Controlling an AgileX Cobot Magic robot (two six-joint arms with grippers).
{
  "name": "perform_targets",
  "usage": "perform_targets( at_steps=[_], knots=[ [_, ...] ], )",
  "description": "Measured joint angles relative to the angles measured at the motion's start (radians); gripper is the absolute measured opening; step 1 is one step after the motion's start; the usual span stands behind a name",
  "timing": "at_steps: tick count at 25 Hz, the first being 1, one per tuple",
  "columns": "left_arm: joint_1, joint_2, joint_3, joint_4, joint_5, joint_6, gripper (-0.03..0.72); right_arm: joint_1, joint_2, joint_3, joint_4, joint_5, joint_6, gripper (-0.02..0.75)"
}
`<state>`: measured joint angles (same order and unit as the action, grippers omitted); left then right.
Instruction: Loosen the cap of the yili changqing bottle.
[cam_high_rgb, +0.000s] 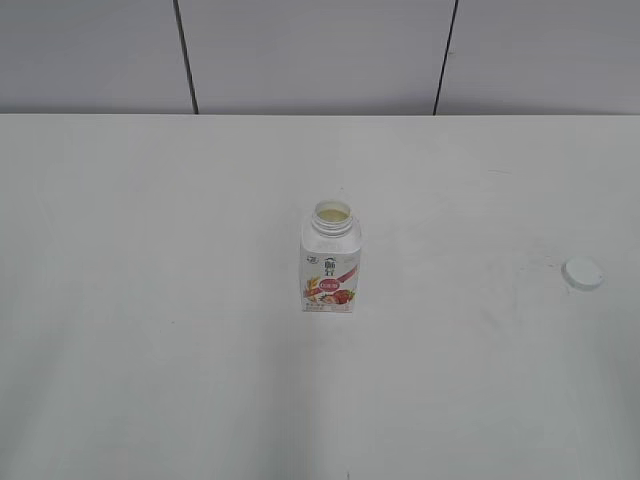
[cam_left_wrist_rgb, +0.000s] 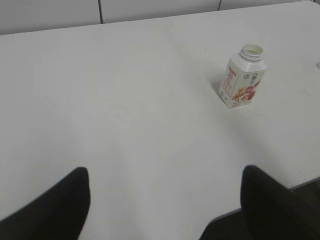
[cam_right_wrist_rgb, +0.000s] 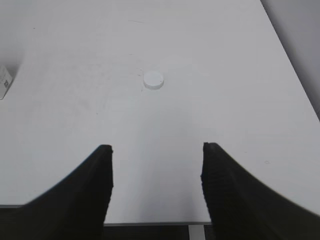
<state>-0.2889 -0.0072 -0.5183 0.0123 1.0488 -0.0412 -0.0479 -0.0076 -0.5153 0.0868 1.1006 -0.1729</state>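
Plain white table (cam_high_rgb: 150, 350) against a grey panelled wall (cam_high_rgb: 310, 50). The yili changqing bottle (cam_high_rgb: 330, 262) stands uncapped mid-table, the cap (cam_high_rgb: 583, 273) lying well off to its right. Both the left end effector (cam_left_wrist_rgb: 165, 200) and right end effector (cam_right_wrist_rgb: 156, 185) are spread apart, holding nothing.

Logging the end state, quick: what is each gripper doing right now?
Left gripper: open, holding nothing.
Right gripper: open, holding nothing; the cap lies on the table ahead of it.

A white worktop (cam_high_rgb: 150, 300) stretched back to a grey panelled wall (cam_high_rgb: 310, 55) with dark vertical seams.
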Motion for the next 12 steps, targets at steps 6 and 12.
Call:
perform_targets(
  at_steps=[6,12],
  knots=[
    [0.175,0.000,0.000,-0.003,0.000,0.000,0.562,0.000,0.000,0.000,0.003,0.000,0.000,0.455],
    [0.315,0.000,0.000,-0.012,0.000,0.000,0.562,0.000,0.000,0.000,0.004,0.000,0.000,0.455]
  ],
)
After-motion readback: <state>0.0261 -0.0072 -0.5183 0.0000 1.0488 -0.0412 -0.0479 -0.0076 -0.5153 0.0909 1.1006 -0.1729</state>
